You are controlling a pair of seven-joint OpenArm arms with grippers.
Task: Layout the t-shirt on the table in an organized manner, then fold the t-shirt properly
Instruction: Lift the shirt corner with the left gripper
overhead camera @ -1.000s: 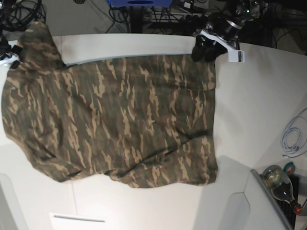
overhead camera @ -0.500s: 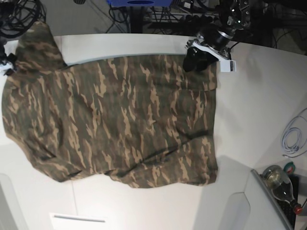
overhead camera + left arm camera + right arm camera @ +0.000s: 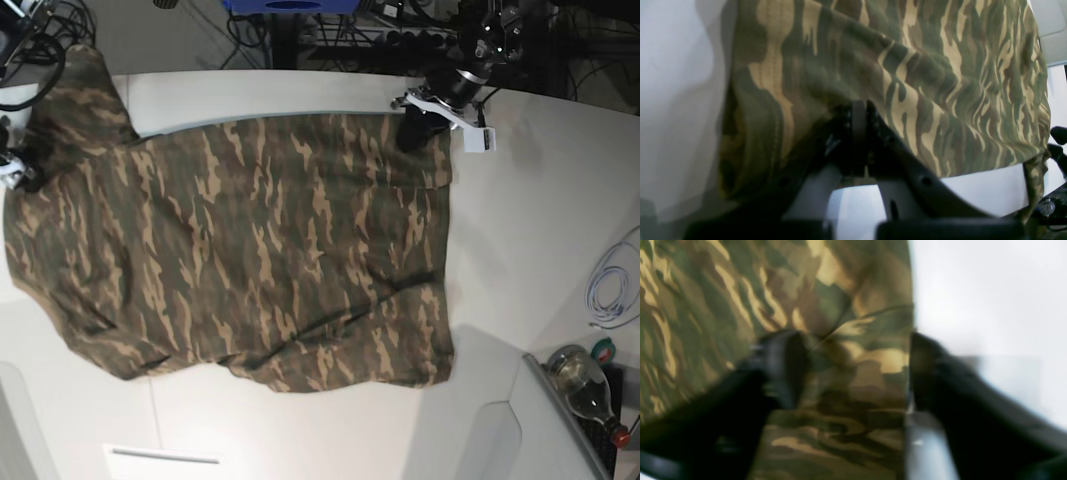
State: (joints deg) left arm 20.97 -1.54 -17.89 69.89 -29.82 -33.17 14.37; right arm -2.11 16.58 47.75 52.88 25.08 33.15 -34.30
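We see the t-shirt (image 3: 240,250) spread nearly flat across the white table (image 3: 540,220), covering most of its middle and left part, with one sleeve reaching up toward the far left corner and a few soft ridges near the hem on the right.

Compared with a second ago, our left gripper (image 3: 412,132) has shifted a little toward the shirt and come down onto its top right hem corner. Its jaws, apart before, are now pressed together; in the left wrist view they pinch a raised fold of the cloth (image 3: 873,83).

Our right gripper (image 3: 14,168) has slid lower along the shirt's left edge, below the sleeve. In its own wrist view the black fingers (image 3: 783,366) stand spread, one over the cloth and one beyond its edge over bare table. The shirt itself has barely moved.
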